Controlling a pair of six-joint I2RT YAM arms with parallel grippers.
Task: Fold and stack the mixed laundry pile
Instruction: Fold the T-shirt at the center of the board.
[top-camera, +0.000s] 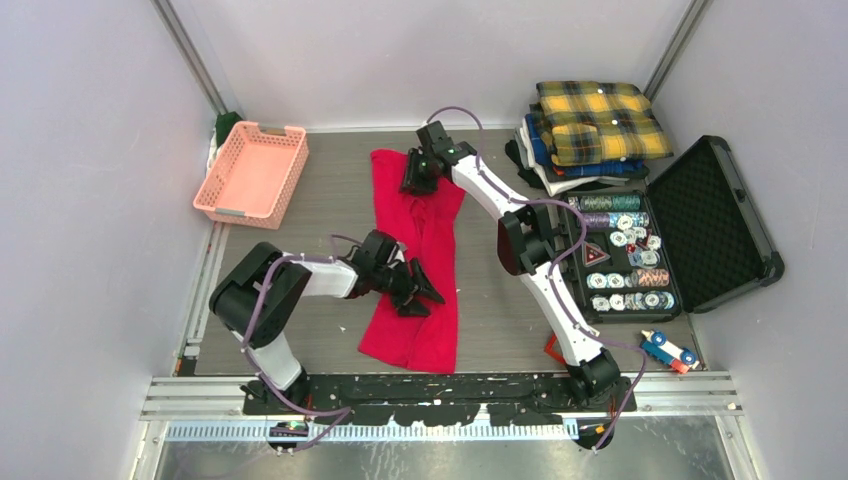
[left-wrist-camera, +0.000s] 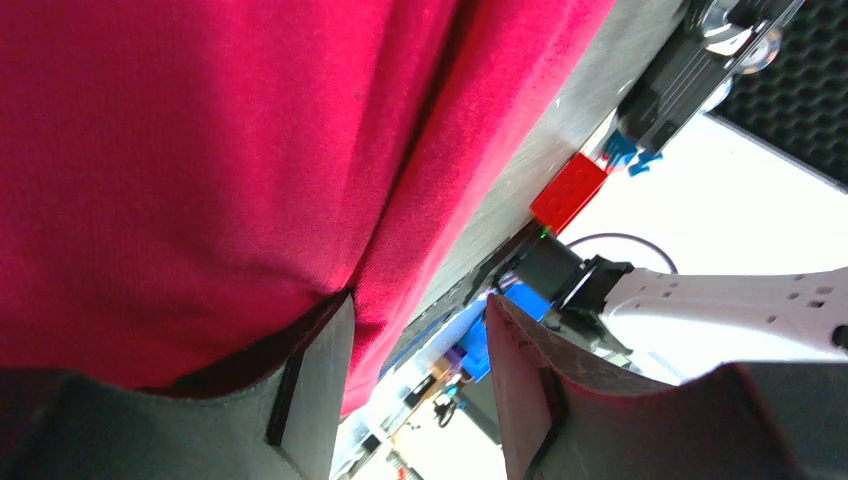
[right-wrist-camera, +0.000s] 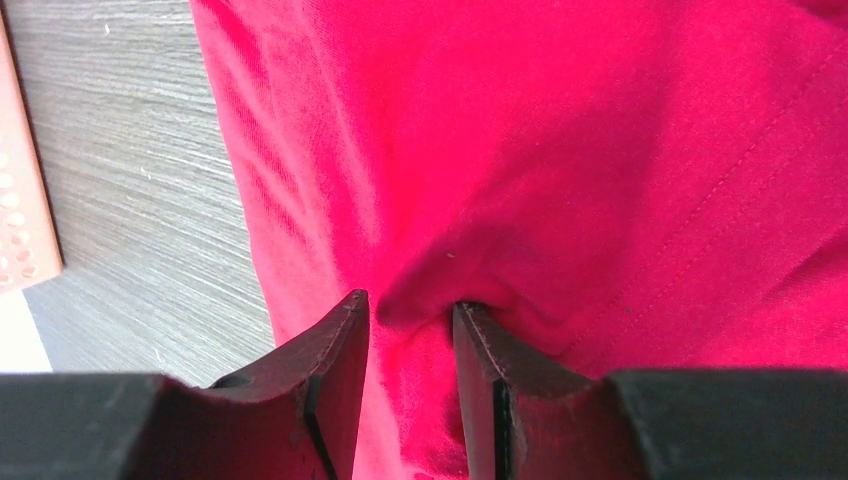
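Landmark: pink basket (top-camera: 250, 172), far-left corner of the counter (top-camera: 490, 320).

Red T-shirt (top-camera: 430, 235) lies just right of the basket as a long narrow strip. It runs from the basket's far edge level down toward the arm bases, flat with some wrinkles. Yellow-and-black plaid shirt (top-camera: 598, 122) is already folded on top of a garment stack (top-camera: 560, 172), well across the counter from the basket in the far-right corner.

Right hand (top-camera: 415, 180) is on the strip's end nearest the basket. In the wrist view the right hand (right-wrist-camera: 408, 305) has its fingers apart over the red cloth, so it reads as not yet gripping the tee. Left hand (top-camera: 428, 300) is on the strip's end away from the basket. In the wrist view the left hand (left-wrist-camera: 420, 300) has its jaws apart with a clear gap, and the hem only lies against one finger, so it is open and not clamped.

Step, by my judgement: the end-to-end fold of the tee.
- Close both hands on the tee first.
- Lift both ends only a little and keep the strip taut so the layers don't slide.
- Bring one end over the other and match the edges before letting go.
- A single pucker grip would be thin and may slip or catch only the top layer.

Surface is grey wood-grain and matte. Pale plain walls (top-camera: 90, 150) stand on three sides, and a metal rail (top-camera: 450, 402) runs along the near edge. An open black case (top-camera: 715, 225) of chips (top-camera: 625, 255) and a toy car (top-camera: 668, 350) sit far right of the basket.
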